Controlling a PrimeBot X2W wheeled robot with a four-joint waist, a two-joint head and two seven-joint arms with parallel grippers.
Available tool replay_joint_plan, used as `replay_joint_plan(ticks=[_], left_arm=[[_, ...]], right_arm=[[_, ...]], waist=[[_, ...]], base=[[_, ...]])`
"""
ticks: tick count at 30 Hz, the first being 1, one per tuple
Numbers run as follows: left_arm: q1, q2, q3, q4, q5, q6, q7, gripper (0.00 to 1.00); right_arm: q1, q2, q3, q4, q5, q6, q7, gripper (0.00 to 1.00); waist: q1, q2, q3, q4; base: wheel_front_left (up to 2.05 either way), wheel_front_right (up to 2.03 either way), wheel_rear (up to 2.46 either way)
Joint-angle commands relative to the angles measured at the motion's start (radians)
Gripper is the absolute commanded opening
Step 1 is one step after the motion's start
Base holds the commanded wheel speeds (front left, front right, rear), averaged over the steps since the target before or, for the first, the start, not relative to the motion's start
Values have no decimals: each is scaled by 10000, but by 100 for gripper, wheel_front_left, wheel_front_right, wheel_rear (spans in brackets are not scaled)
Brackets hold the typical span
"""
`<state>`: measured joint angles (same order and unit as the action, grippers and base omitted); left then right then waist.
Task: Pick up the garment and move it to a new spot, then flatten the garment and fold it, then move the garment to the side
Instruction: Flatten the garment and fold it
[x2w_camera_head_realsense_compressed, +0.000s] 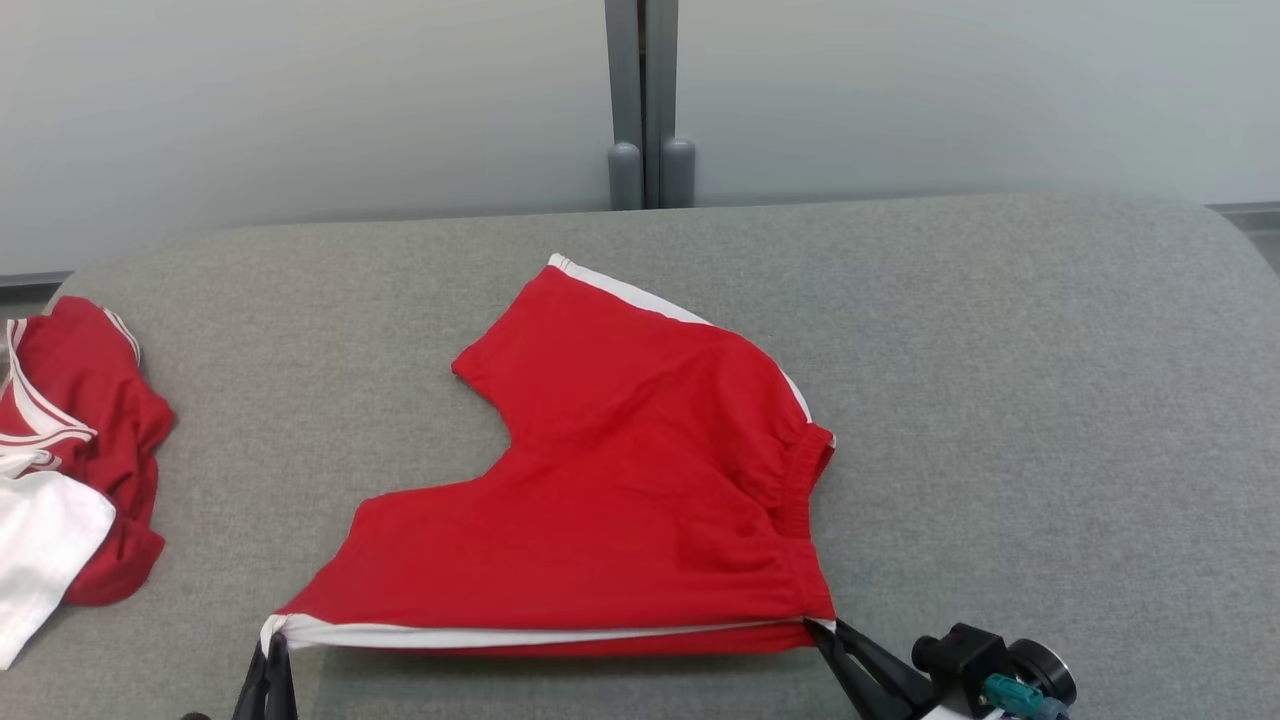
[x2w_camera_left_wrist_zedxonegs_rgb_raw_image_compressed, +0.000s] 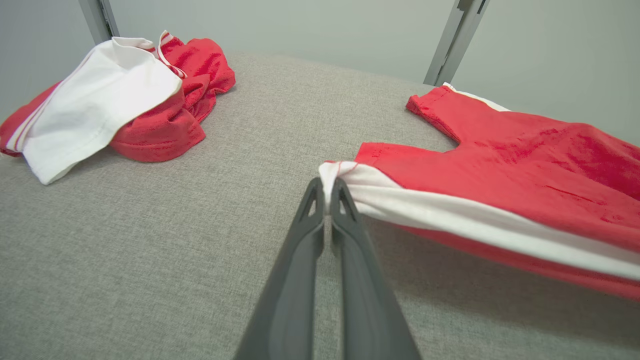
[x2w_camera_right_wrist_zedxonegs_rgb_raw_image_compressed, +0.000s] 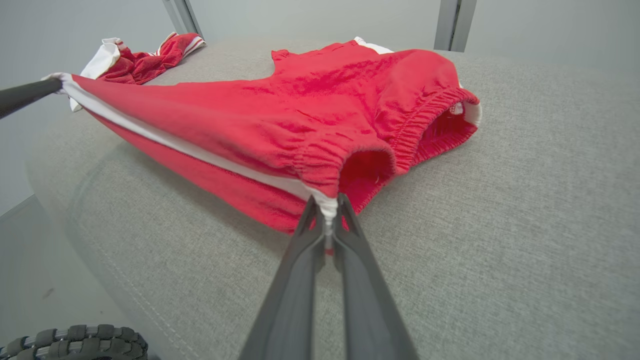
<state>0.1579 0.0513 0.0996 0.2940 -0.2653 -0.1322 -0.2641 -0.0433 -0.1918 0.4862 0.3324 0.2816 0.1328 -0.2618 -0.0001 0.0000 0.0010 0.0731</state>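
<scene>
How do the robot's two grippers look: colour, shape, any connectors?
The left gripper has two long, dark grey matte fingers that narrow toward the tips; each has a slim triangular cut-out near its tip. The right gripper looks the same. In the head view, behind its fingers sits a black block with a round black part and a teal connector.

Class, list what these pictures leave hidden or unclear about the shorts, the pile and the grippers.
Head view: left gripper and right gripper, bodies cut off by the bottom edge.
Head view: clothes pile, cut by the left edge; garment types unclear.
All views: underside of the red shorts, hidden by their own cloth.
Right wrist view: dark ribbed object, cut by the corner.
</scene>
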Motion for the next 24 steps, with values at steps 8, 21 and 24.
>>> replay_joint_plan(ticks=[8,21,24], left_arm=[[-2117,378,-831,-261,-4,33,-5,0],[-6625,2029,-2597,1153,-88,32,-5,0],[-7422,2330,-2961,1573,-167,32,-5,0]], right_arm=[[-978,258,-362,-311,708,-29,-46,0],[-3349,1258,-680,-123,2002,-28,-44,0],[-3750,1341,-655,-190,2374,-28,-46,0]], waist=[[1,0,1265,-367],[1,0,3803,-1352],[1,0,4258,-1551]], base=[[0,0,0],[0,0,0],[0,0,0]])
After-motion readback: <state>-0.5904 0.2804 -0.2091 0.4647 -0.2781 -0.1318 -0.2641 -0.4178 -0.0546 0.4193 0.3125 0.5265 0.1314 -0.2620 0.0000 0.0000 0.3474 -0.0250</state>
